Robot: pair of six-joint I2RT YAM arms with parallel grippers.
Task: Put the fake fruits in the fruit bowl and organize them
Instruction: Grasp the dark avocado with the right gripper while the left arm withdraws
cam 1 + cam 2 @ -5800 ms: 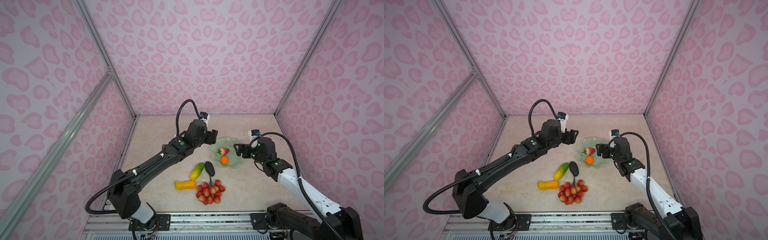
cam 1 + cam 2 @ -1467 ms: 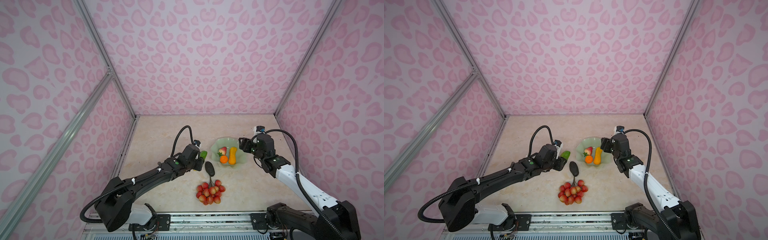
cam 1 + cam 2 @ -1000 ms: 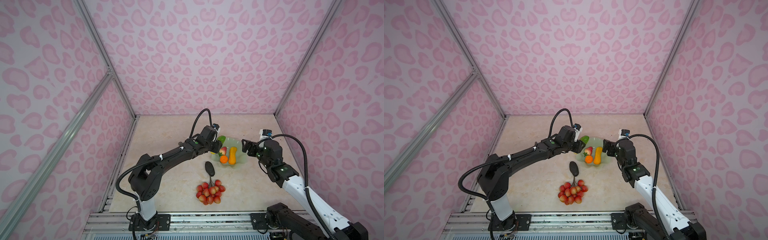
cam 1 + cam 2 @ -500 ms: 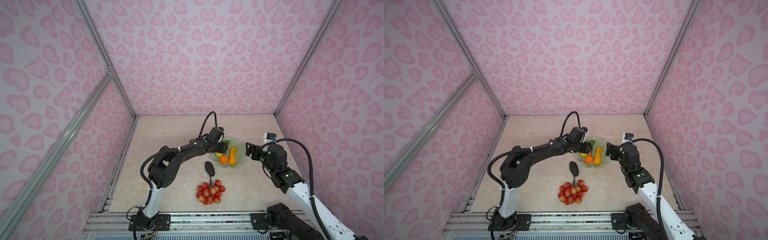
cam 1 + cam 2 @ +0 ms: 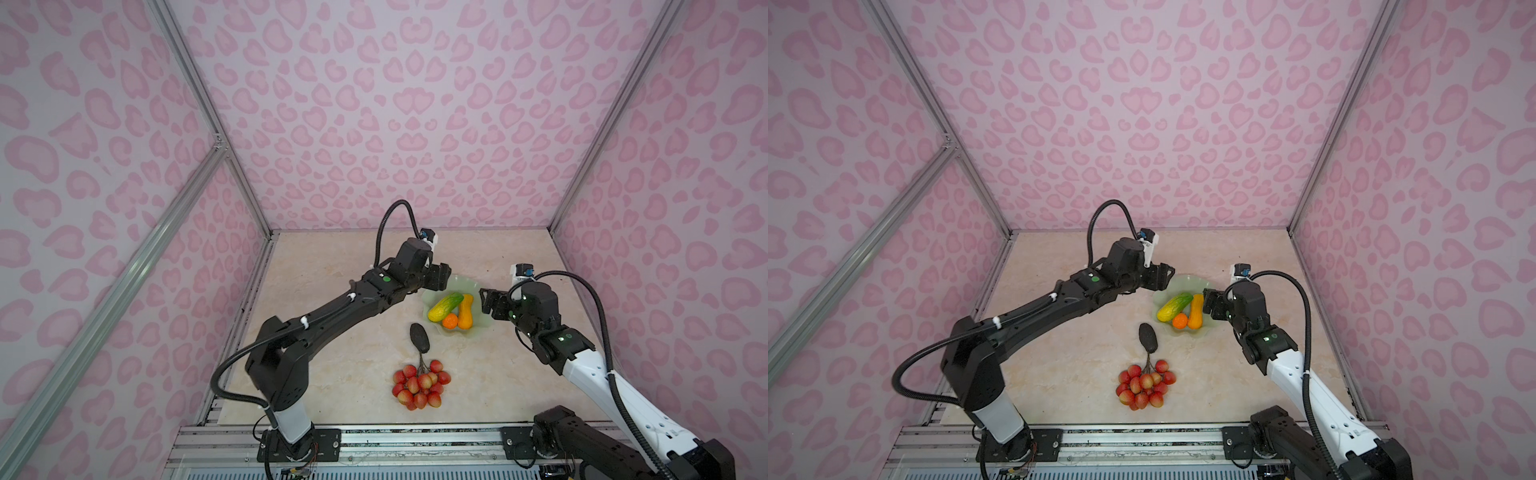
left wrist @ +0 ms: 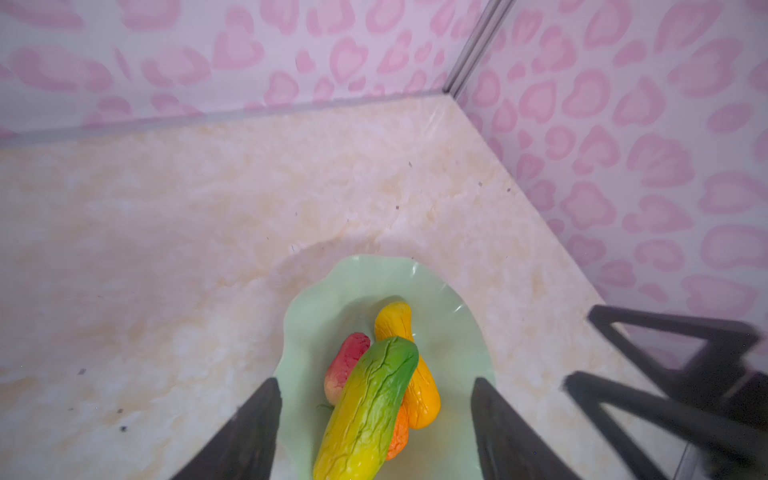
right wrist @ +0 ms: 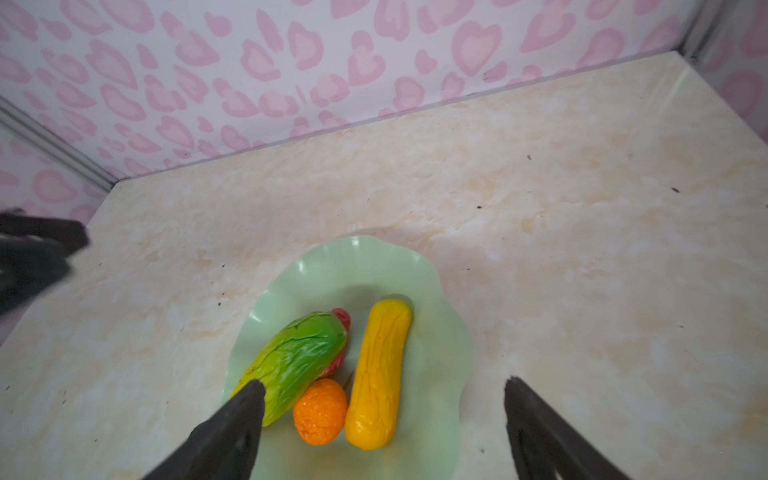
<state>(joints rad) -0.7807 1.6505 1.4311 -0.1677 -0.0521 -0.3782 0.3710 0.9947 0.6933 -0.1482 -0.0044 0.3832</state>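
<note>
The pale green fruit bowl (image 5: 478, 322) (image 5: 1209, 323) holds the green-yellow cucumber (image 5: 445, 306) (image 5: 1174, 306), the yellow-orange gourd (image 5: 465, 311) (image 5: 1196, 311) and the small orange ball (image 5: 449, 321) (image 5: 1180, 321). The cucumber lies across the red strawberry (image 6: 347, 365) (image 7: 341, 316) and hides most of it. My left gripper (image 5: 441, 276) (image 5: 1163, 276) (image 6: 374, 380) hangs open over the bowl's far left rim, touching no fruit. My right gripper (image 5: 490, 303) (image 5: 1210, 305) (image 7: 383, 382) is open at the bowl's right side. The blackish oblong (image 5: 419, 337) and the red-pink cluster (image 5: 420, 384) lie on the table.
Pink patterned walls close in the marble table on three sides. A metal rail (image 5: 374, 440) runs along the front edge, carrying both arm bases. The two grippers face each other across the bowl, close together.
The left gripper carried the cucumber to the bowl, opened and let it go; the cucumber now rests on the strawberry. The left gripper has lifted back a little. The right arm drew back slightly.
</note>
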